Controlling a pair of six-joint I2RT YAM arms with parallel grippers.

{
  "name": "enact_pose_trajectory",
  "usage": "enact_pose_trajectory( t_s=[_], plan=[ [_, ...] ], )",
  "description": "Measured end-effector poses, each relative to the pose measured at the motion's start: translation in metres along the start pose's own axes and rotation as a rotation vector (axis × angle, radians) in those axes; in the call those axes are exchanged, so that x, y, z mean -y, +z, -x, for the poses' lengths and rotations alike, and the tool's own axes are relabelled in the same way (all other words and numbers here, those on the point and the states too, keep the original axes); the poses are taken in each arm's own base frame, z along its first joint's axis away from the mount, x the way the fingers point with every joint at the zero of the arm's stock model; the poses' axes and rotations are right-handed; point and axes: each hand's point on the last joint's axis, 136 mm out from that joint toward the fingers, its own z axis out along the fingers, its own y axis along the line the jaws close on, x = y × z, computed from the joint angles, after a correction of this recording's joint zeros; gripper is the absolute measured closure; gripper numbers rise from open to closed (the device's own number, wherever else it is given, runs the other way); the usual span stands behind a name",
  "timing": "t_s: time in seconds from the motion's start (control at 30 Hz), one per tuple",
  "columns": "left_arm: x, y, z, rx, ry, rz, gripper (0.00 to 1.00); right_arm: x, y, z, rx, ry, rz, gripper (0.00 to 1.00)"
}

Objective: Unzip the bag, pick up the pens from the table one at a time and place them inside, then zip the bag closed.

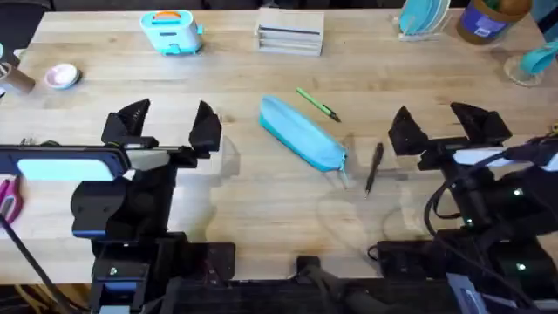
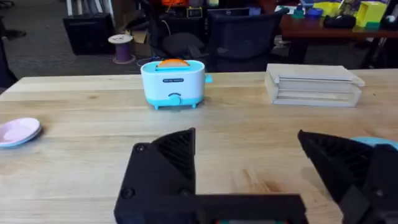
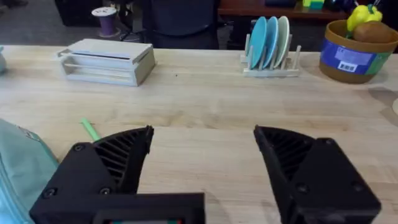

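The light blue bag (image 1: 301, 132) lies diagonally in the middle of the table (image 1: 261, 187), its zipper end toward the near right. A green pen (image 1: 317, 104) rests just beyond it. A black pen (image 1: 374, 167) lies to its right, near the bag's end. My left gripper (image 1: 171, 123) stands open left of the bag, nothing between its fingers. My right gripper (image 1: 441, 122) is open right of the black pen, also empty. The right wrist view catches an edge of the bag (image 3: 18, 165) and the green pen's tip (image 3: 91, 130). A sliver of bag (image 2: 376, 142) appears in the left wrist view.
A teal toy toaster (image 1: 172, 31) and a pale wooden box sit at the far edge. Plates in a rack (image 1: 423, 19) and a fruit bowl (image 1: 491, 19) stand far right. A pink dish (image 1: 61, 76) and pink-handled scissors (image 1: 9, 197) lie left.
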Motion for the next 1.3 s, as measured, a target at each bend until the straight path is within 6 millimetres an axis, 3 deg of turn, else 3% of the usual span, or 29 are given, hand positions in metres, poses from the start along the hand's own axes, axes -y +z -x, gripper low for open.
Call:
enact_pose_trajectory(
  t_s=[0.17, 0.3, 0.4, 0.63, 0.67, 0.87, 1.1, 1.3],
  plan=[
    [0.002, 0.0, -0.004, -0.018, 0.0, -0.011, 0.008, -0.002, -0.002, -0.001, -0.022, 0.029, 0.008, 0.004],
    [0.01, -0.004, -0.008, -0.077, -0.003, -0.057, 0.007, -0.005, -0.012, -0.01, -0.135, 0.101, 0.022, 0.005],
    [0.014, -0.015, 0.004, -0.137, -0.007, -0.08, 0.008, -0.012, -0.022, -0.012, -0.223, 0.159, 0.048, 0.004],
    [0.018, -0.037, 0.056, -0.203, -0.002, -0.104, 0.009, -0.038, -0.055, 0.051, -0.312, 0.226, 0.176, 0.004],
    [0.025, -0.041, 0.078, -0.227, 0.048, -0.15, 0.008, -0.045, -0.069, 0.065, -0.407, 0.25, 0.199, 0.004],
    [0.045, -0.042, 0.113, -0.284, 0.128, -0.288, 0.01, -0.05, -0.092, 0.082, -0.624, 0.267, 0.204, 0.004],
    [0.065, -0.04, 0.125, -0.402, 0.23, -0.453, 0.01, -0.052, -0.103, 0.104, -0.762, 0.27, 0.201, 0.005],
    [0.07, -0.025, 0.113, -0.491, 0.413, -0.57, 0.009, -0.054, -0.103, 0.121, -0.726, 0.237, 0.225, 0.005]
  ],
)
